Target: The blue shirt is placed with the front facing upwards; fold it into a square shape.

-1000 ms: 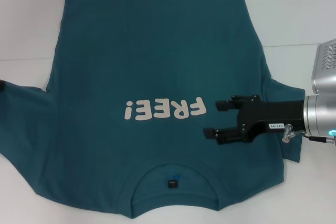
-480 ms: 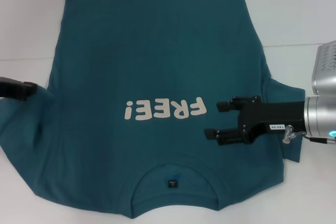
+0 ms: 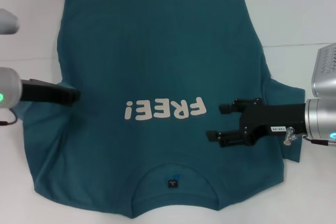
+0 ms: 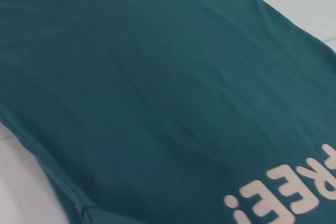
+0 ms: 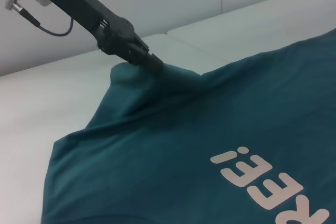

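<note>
Since the earlier frames the left gripper has travelled inward from the table's left edge, carrying the left sleeve with it, so that sleeve no longer lies spread out but is gathered and drawn over the body of the blue shirt. From the right wrist view the left gripper has its jaws pinched on a peak of cloth, with folds radiating away from the grip.

Front up, the shirt lies flat on the white table, collar nearest the robot and hem at the far side. Its fabric is a dark teal-blue, with cream "FREE!" lettering across the chest, reading upside down from the head camera. A small dark neck label sits inside the collar.

Over the shirt's right side, just beyond the end of the lettering, hangs the right gripper, jaws apart with nothing between them. Whether its fingertips touch the cloth is hard to judge from above.

The middle of the right sleeve is covered by the right arm, with cloth showing on both sides of the wrist. At the collar the shirt's near edge lies just inside the frame. None of the left arm's own fingers appear in the left wrist view, only shirt fabric and part of the lettering.
</note>
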You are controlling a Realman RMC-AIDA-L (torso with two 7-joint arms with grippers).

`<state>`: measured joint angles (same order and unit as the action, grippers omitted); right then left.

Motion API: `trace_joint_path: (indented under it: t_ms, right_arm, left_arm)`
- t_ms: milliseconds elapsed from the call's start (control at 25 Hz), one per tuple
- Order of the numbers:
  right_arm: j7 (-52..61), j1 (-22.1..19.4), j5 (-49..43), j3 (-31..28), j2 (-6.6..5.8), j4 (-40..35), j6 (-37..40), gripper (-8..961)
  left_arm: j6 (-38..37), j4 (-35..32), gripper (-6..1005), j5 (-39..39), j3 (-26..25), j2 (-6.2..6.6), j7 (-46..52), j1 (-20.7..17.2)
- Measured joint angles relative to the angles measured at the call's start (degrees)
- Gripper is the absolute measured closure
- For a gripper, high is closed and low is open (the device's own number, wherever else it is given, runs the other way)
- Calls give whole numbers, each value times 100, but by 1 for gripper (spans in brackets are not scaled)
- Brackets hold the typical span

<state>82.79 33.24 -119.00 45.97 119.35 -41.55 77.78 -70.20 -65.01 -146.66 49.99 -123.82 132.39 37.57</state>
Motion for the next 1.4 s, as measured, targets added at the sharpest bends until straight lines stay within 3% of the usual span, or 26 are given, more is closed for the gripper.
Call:
trace_joint_path:
  t_ms: [360, 720, 1000, 1080, 1160, 1240, 1400]
  right_arm:
    - [1, -2, -1, 0, 1, 53, 0, 40]
    - [1, -2, 0, 0, 9, 71, 3, 40]
    - [18, -21, 0, 0, 9, 80, 2, 40]
    - [19, -21, 0, -2, 9, 80, 1, 40]
    - [18, -20, 0, -16, 9, 80, 0, 40]
    - [18, -20, 5, -33, 8, 79, -4, 40]
    - [18, 2, 10, -32, 9, 73, -54, 40]
  left_arm:
    - [105, 244, 960, 117, 710, -52, 397, -11]
    - [654, 432, 832, 611, 1574, -66, 659, -132]
    - [1048, -585, 723, 746, 1849, -73, 710, -735]
    - [1141, -912, 500, 719, 1773, -55, 781, -994]
    - [1160, -1220, 448, 713, 1659, -37, 851, -1257]
    - [1208, -1696, 396, 711, 1621, -46, 655, -1749]
    - [1265, -1899, 346, 740, 1747, -67, 447, -2115]
